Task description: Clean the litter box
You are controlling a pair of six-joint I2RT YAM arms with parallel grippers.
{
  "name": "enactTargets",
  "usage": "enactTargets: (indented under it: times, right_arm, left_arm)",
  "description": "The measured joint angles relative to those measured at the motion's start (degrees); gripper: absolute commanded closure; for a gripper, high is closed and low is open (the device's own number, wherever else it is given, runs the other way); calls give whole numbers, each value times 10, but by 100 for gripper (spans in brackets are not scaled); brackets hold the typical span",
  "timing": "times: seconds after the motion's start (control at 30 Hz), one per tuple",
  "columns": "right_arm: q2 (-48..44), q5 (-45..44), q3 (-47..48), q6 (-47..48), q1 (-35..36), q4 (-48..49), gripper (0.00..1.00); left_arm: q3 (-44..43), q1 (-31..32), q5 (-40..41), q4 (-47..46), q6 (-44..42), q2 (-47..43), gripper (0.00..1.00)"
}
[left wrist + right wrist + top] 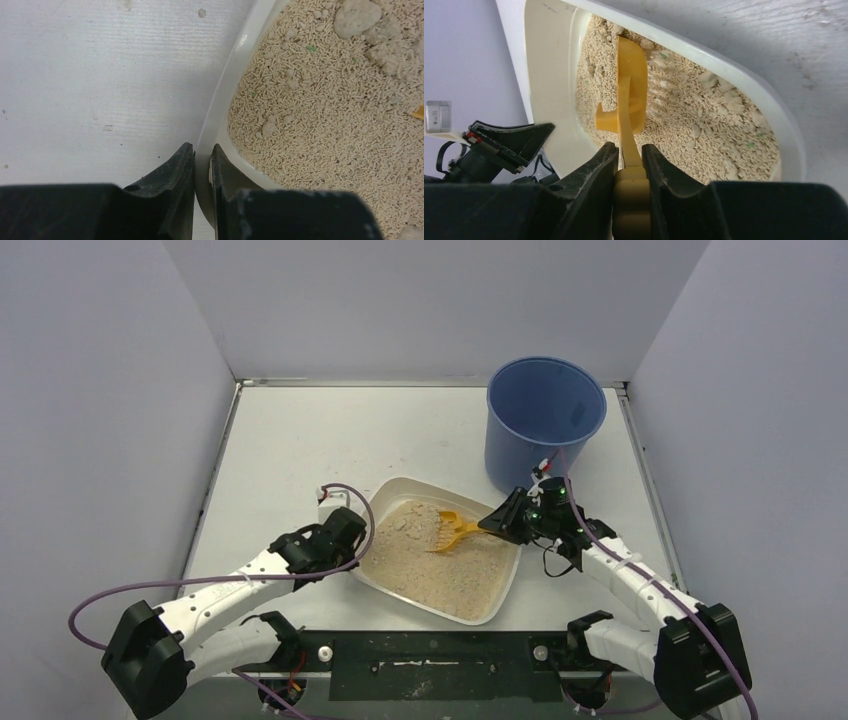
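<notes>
The litter box (pixel 505 582), an off-white shallow tray of beige litter with several clumps, sits at the table's middle front. My left gripper (pixel 357 532) is shut on its left rim (pixel 212 120), one finger outside and one inside. My right gripper (pixel 497 522) is shut on the handle of the orange slotted scoop (pixel 452 531). The scoop's head (pixel 633 85) rests in the litter toward the box's far side. The box wall also shows in the right wrist view (pixel 551 75).
A tall blue round bucket (pixel 544 422) stands just behind the box's right end, close to my right wrist. White walls enclose the table on three sides. Purple cables loop beside both arms.
</notes>
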State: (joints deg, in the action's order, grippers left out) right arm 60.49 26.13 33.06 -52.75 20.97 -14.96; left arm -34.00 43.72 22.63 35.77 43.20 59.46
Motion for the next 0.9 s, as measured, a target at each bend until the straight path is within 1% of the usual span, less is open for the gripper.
enactTargets:
  times: [0.13,0.3,0.5,0.7,0.9]
  right_arm:
    - [27,26,-32,-33,3,85,100]
    - [68,24,-58,-78,40,183,100]
    - [113,-22,-74,-127,96,287,100]
    - [142,-59,-119,-184,120,400,100]
    - [181,-89,-156,-217,145,521,100]
  left_arm:
    - [0,1,5,-14,-6,6,100]
    - [0,3,11,-28,-17,14,100]
    - [-1,16,25,-37,-24,20,100]
    - [-5,36,50,-35,-33,19,100]
    - [-9,52,59,-28,-36,9,100]
